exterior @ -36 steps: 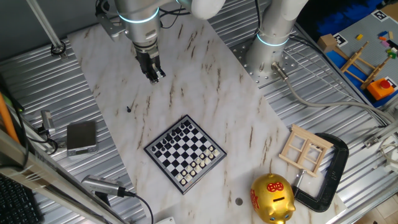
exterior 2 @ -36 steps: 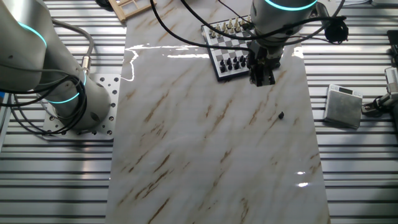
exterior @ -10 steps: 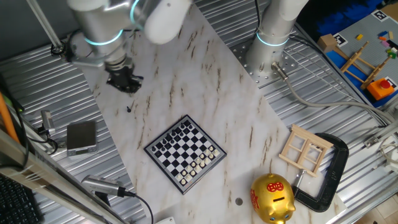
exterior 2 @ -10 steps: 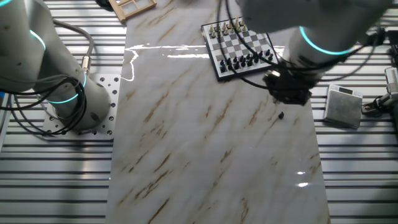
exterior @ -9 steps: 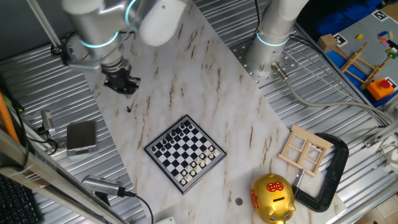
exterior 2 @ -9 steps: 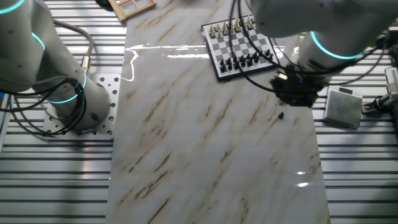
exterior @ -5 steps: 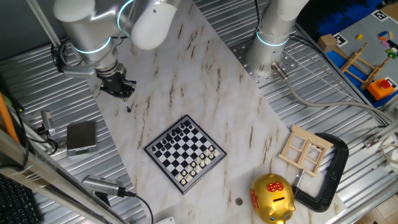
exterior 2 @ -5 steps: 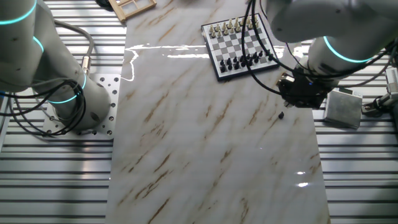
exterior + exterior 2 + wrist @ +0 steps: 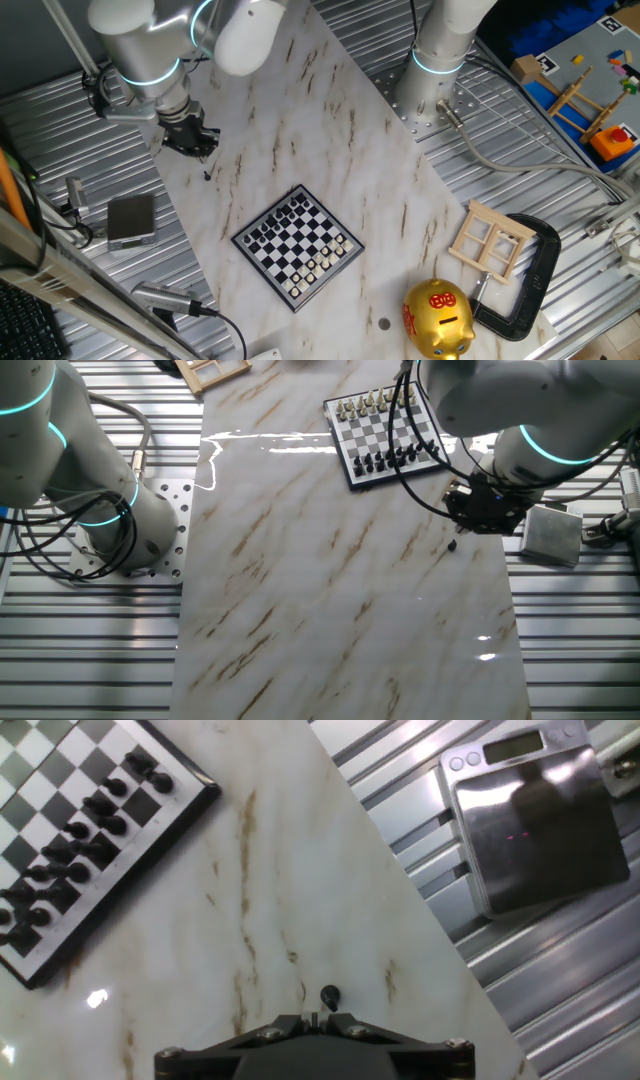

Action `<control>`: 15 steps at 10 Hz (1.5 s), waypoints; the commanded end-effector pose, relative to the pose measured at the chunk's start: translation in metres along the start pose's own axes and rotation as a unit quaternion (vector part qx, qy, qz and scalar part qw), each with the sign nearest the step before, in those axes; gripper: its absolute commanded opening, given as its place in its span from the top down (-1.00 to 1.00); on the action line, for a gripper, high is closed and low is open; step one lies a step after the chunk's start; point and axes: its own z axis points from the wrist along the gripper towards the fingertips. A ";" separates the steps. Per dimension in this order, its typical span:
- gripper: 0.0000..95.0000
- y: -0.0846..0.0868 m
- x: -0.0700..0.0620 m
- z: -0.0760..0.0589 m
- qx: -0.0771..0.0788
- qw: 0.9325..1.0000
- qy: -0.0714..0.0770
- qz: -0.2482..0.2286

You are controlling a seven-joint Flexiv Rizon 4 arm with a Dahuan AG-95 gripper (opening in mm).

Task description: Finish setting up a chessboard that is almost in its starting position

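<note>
The chessboard (image 9: pixel 298 247) lies on the marble table, with black and white pieces along two opposite sides. It also shows in the other fixed view (image 9: pixel 388 435) and at the top left of the hand view (image 9: pixel 90 830). One small black piece (image 9: pixel 207 175) lies alone on the marble away from the board, near the table edge (image 9: pixel 452 545). My gripper (image 9: pixel 190 143) hangs just above and beside this piece (image 9: pixel 478 518). In the hand view the piece (image 9: pixel 329 996) sits just beyond my gripper (image 9: pixel 312 1018), a little to the right. The fingers look closed together with nothing between them.
A small metal scale (image 9: pixel 131 220) sits on the ribbed surface just past the table edge, close to the loose piece (image 9: pixel 535 815). A pale wooden frame (image 9: pixel 492 240), a black clamp (image 9: pixel 535 275) and a golden piggy bank (image 9: pixel 437 318) stand beyond the board. A second arm's base (image 9: pixel 438 60) is at the back.
My gripper has swung from above the table's middle out to the loose black piece near the edge. In the last half second it has barely moved.
</note>
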 end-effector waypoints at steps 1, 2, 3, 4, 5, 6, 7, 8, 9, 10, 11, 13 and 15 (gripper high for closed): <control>1.00 0.000 0.000 0.000 -0.003 1.000 -0.003 0.000; 1.00 0.000 0.000 0.000 -0.004 1.000 -0.002 0.003; 1.00 0.000 0.000 0.000 -0.003 1.000 0.000 0.004; 1.00 0.000 0.000 0.000 -0.002 1.000 0.004 0.009; 1.00 0.000 0.000 0.000 0.002 1.000 0.012 0.017; 1.00 0.000 0.000 0.000 0.002 1.000 0.013 0.015; 0.20 0.000 0.000 0.001 0.001 1.000 0.011 0.001; 0.20 0.000 0.000 0.001 0.000 1.000 0.011 -0.003; 0.20 -0.001 -0.001 0.002 -0.001 1.000 0.011 -0.012; 0.20 -0.001 -0.002 0.003 -0.002 1.000 0.009 -0.015; 0.20 -0.001 -0.002 0.005 -0.004 1.000 0.007 -0.021; 0.20 -0.003 0.001 0.012 -0.006 0.999 0.007 -0.039; 0.20 -0.008 0.003 0.021 -0.006 0.999 0.007 -0.051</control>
